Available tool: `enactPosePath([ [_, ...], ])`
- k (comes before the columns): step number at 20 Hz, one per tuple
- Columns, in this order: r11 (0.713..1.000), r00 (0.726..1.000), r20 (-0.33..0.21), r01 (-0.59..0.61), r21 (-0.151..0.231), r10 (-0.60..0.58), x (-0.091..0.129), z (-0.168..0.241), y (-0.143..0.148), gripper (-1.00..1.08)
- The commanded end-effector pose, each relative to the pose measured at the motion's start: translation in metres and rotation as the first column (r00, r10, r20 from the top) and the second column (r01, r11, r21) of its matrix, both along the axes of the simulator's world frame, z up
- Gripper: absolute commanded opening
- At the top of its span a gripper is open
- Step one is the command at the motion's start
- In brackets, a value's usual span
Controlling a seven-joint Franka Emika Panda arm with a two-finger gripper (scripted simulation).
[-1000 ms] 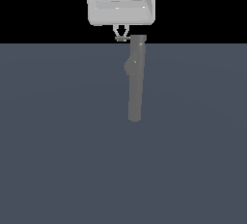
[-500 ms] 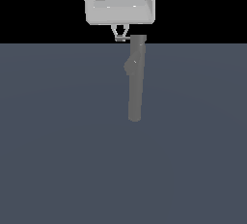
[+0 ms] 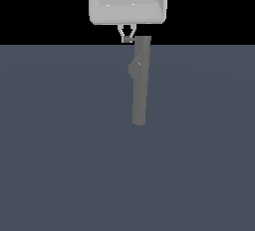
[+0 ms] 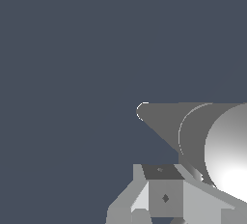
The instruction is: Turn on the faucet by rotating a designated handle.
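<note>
Nothing much has moved since the earlier pictures: the gripper [image 3: 127,40] still hangs high above the floor [image 3: 64,165], just beside the top end of the faucet [image 3: 140,85] on the exterior view's left. Its jaws look pressed close together at the tips, and I cannot tell if they pinch the thin handle, which is too small to make out. The faucet is a grey tube standing upright in the middle of the dark floor with a small bump [image 3: 133,68] on its side, and wide flat floor lies open all around it.
</note>
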State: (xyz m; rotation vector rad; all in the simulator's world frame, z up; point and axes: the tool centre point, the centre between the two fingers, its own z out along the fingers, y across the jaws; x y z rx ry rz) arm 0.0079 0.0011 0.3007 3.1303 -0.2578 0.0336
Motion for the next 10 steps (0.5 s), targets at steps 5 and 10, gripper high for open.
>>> enactPosePath([
  [5,1.000,1.000,-0.021,-0.004,0.002,0.004,-0.027,0.000,0.000,-1.00],
  [10,1.000,1.000,-0.014,-0.003,0.002,0.003,-0.029,-0.001,-0.017,-1.00],
])
